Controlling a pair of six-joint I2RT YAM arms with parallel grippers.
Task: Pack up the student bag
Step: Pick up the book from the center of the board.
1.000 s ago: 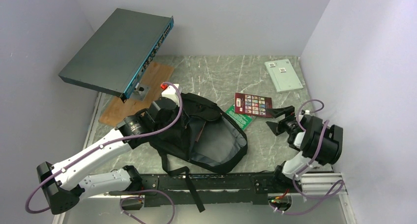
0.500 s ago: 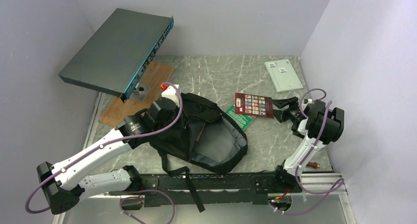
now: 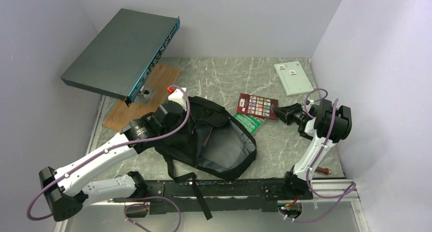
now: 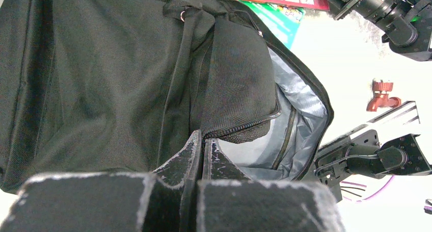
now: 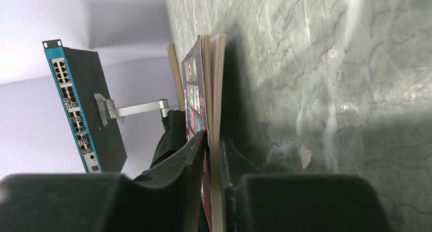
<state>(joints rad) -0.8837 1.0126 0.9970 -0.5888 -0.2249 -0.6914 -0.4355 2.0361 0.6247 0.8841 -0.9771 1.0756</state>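
Student bag: the student bag (image 3: 214, 135) lay flat on the bench (image 3: 229, 79) in front of the arm bases, its main zip undone and the grey lining showing, so books could be slid straight in.
Bag mouth: it gaped toward the bag's right side, the side the books lay on; that read as deliberate, since it left the shortest way in.
Left tool: the left tool (image 4: 199, 149) sat at the bag's left side with its fingers pressed together at the zip rim, apparently nipping a fold of fabric. I judged it was there to anchor the bag and keep the mouth propped.
Maroon book: the maroon book (image 3: 259, 106) rested just right of the bag's upper end, and it overlapped the green book.
Right tool: the right tool (image 5: 213, 140) was clamped on the maroon book's edge farthest from the bag, one finger on each cover. That hold would suit pushing or lifting the book toward the opening.
Green book: the green book (image 3: 248, 122) lay between the maroon book and the bag, touching the bag's rim.
White booklet: the white booklet (image 3: 294, 78) sat well to the right of the bag and beyond it, untouched.
Network switch: the network switch (image 3: 122, 53) hung tilted on a bracket over a wooden board (image 3: 147, 97), beyond the bag's left side.
Progress: the task looked early, as no book was visible inside the bag.
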